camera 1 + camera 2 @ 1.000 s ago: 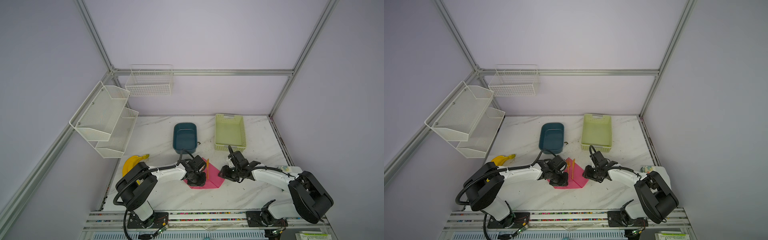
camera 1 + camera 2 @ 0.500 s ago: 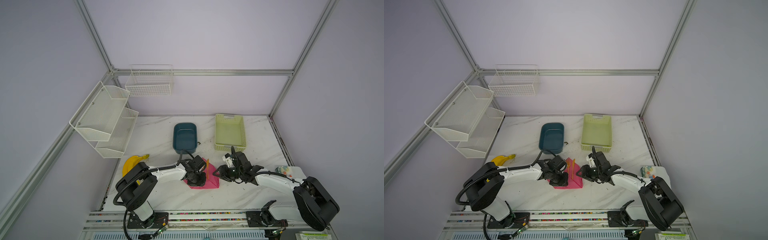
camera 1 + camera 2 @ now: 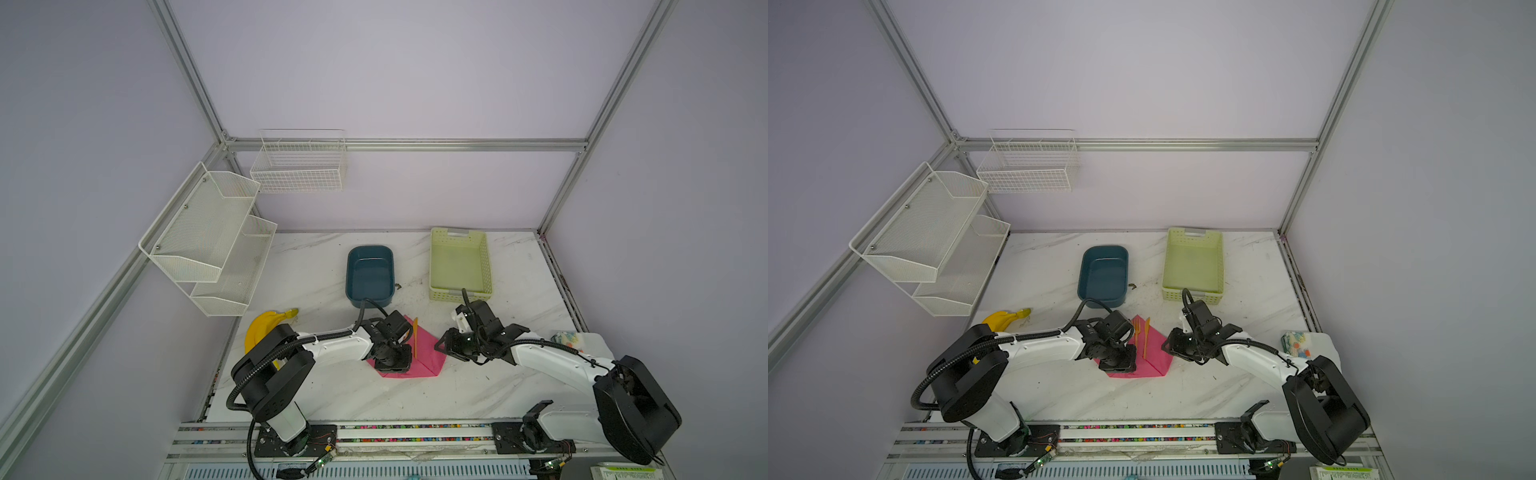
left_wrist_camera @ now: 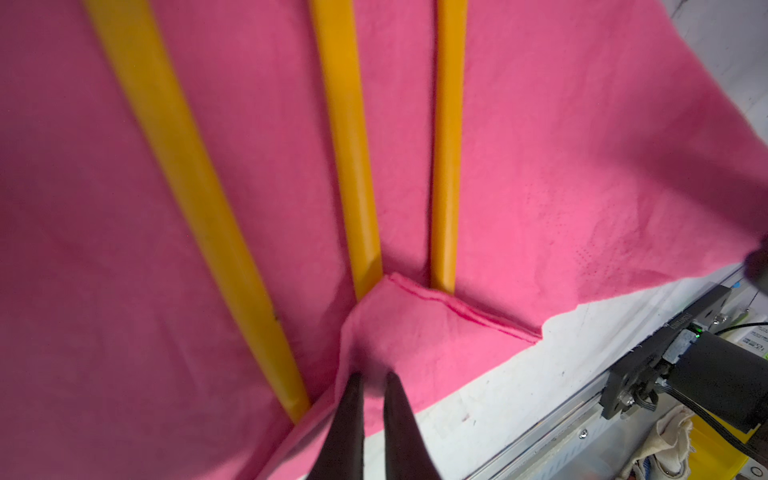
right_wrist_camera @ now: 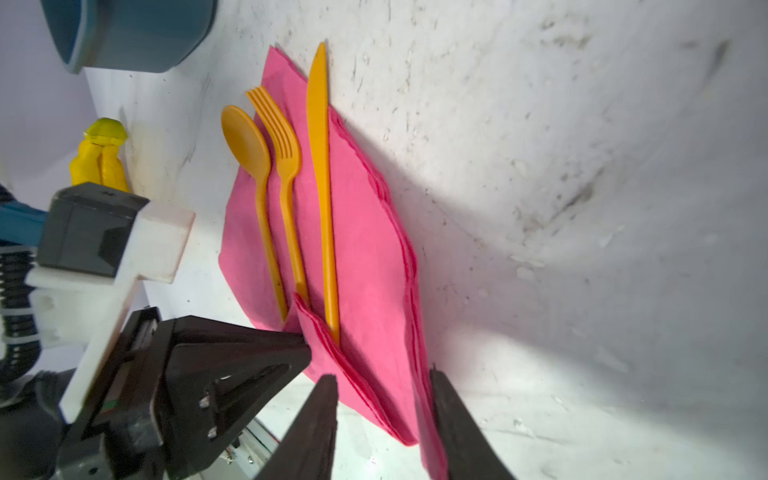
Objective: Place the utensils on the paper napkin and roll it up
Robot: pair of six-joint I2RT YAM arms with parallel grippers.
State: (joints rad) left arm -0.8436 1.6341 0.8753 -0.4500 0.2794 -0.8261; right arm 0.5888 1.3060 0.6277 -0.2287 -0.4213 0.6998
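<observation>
The pink paper napkin (image 3: pixel 424 353) (image 3: pixel 1156 353) (image 5: pixel 365 249) lies at the table's front middle. On it lie the orange utensils side by side: spoon (image 5: pixel 249 153), fork (image 5: pixel 282 149) (image 3: pixel 1136 330) and knife (image 5: pixel 320 166) (image 3: pixel 414 336). Their handles (image 4: pixel 349 145) run under a folded-up near corner. My left gripper (image 3: pixel 392 365) (image 3: pixel 1121 365) (image 4: pixel 372 376) is shut on that folded corner. My right gripper (image 3: pixel 439 345) (image 3: pixel 1167 345) (image 5: pixel 382 378) stands open at the napkin's right edge. Its fingers straddle the raised pink layers, and one finger (image 5: pixel 453 415) touches them.
A blue tub (image 3: pixel 370 272) and a pale green basket (image 3: pixel 457 266) stand behind the napkin. A yellow banana (image 3: pixel 266 328) lies at the left edge, a patterned packet (image 3: pixel 567 338) at the right. White wire racks (image 3: pixel 208 237) hang on the left wall.
My right gripper has risen a little at the napkin's right edge, and its jaws have narrowed around the lifted layers. The left gripper has stayed shut on the near corner.
</observation>
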